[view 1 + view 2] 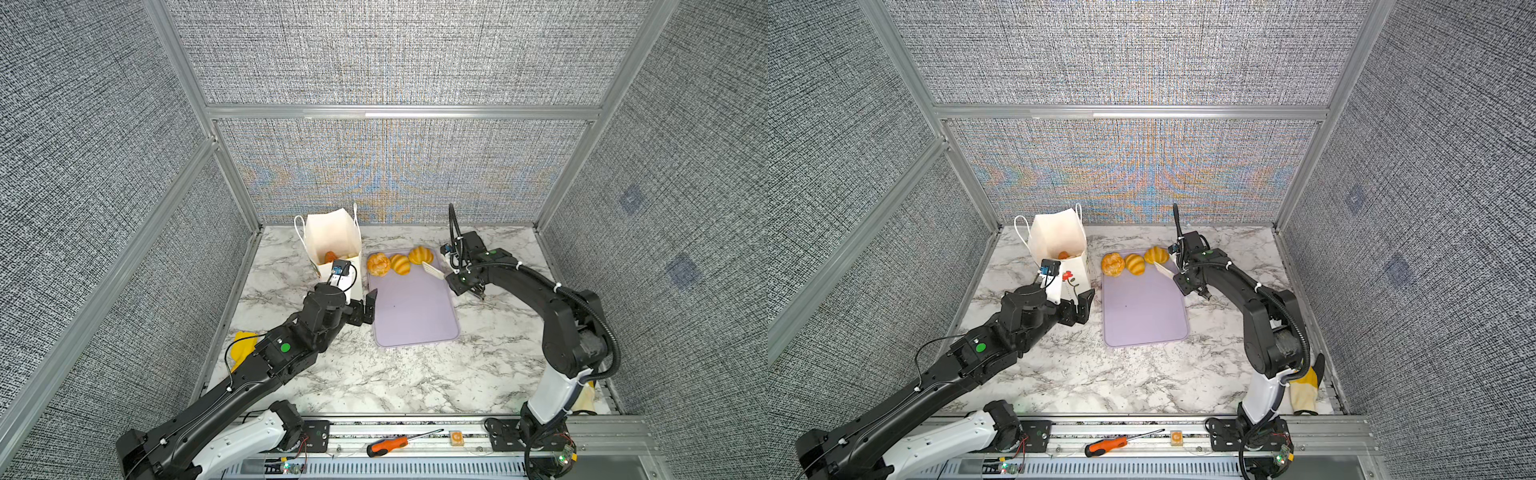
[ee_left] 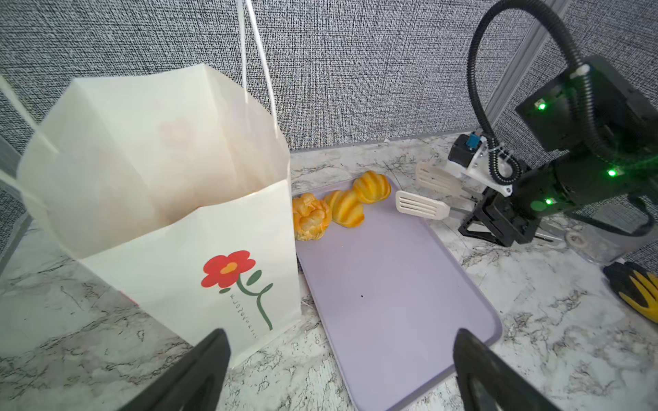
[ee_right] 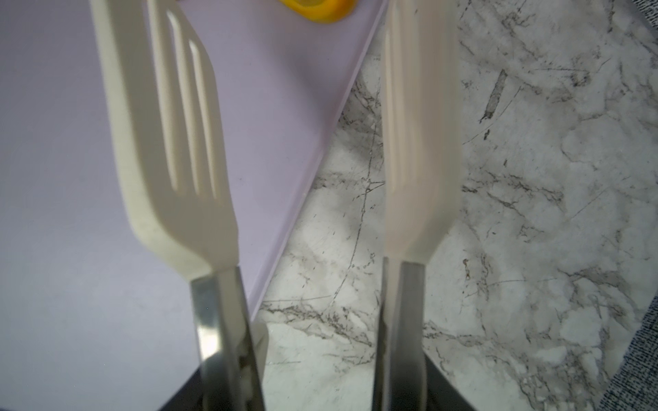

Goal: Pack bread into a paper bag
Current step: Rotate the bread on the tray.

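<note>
The black fingers [image 2: 204, 370] of the left gripper [image 2: 340, 338] are being held spread wide, with nothing between them. They are being held high over the grey-veined marble table [image 1: 374, 374], just in front of the tall white paper bag [image 2: 171, 227] with cord handles and a red flower print. The bag is being seen upright with its mouth open, just beside the flat lilac tray [image 2: 391, 302]. An orange-brown piece of bread [image 1: 330, 256] is being shown at its bottom in both top views. Three glossy golden pastries [image 1: 400, 264] are being borne in a row at the tray's far end. Cream slotted tongs [image 3: 171, 142] with steel arms are being gripped by the right gripper [image 2: 477, 213], whose fingers are being pressed onto those arms. The blades are being held parted and empty over the tray's far corner, just beside the nearest striped roll [image 1: 421, 254].
</note>
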{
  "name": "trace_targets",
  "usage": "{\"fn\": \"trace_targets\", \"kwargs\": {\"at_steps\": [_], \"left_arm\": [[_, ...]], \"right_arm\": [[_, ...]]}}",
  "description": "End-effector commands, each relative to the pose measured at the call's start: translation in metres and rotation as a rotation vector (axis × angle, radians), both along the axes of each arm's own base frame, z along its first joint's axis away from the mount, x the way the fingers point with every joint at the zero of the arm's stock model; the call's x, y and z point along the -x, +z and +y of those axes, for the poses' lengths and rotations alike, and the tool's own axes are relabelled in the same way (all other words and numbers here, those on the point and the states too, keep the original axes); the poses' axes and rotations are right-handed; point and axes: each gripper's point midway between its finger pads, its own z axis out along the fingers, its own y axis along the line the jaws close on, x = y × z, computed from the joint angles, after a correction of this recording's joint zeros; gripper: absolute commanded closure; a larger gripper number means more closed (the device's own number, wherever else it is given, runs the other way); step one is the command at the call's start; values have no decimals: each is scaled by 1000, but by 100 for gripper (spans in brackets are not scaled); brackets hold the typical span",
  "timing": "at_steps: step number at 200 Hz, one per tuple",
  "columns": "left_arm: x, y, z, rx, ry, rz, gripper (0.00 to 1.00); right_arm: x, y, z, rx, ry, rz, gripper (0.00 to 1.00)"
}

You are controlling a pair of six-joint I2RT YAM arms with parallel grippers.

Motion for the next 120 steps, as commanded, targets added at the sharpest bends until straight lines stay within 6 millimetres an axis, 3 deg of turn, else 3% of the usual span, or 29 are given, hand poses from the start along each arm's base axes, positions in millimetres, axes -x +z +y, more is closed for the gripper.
{"fn": "trace_targets", "kwargs": {"at_steps": [1, 64, 120], "left_arm": [[4, -1, -9, -16, -60, 14, 1], [2, -17, -28, -53, -129, 70, 1], [-2, -20, -38, -52, -153, 77, 1]], "right_arm": [[-22, 6, 3, -18, 64, -65, 41], [-44, -7, 6, -19, 143, -54, 41], [-62, -16, 0, -29, 174, -43, 41]]}}
